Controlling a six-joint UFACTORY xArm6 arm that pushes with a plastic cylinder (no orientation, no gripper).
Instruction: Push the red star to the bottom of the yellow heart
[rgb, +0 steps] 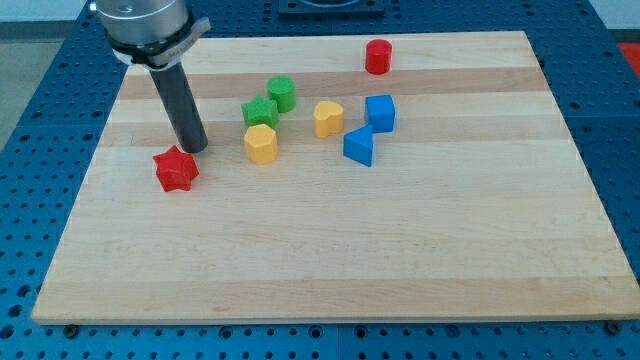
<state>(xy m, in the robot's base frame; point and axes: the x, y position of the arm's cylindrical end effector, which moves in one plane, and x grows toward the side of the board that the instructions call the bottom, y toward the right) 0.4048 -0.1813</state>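
Blue pegboard frames your wooden board (330, 260). My tip (196, 148) — a bare rod, gripping nothing — sits just at one o'clock of the red star (176, 169), itself well off at eight o'clock from the yellow heart (328, 118).

Legible markings: none. No text, label, brand, number or sign could be read on the wooden board (330, 260), on any coloured block, on the rod, or on the blue perforated surface (40, 150) around it.
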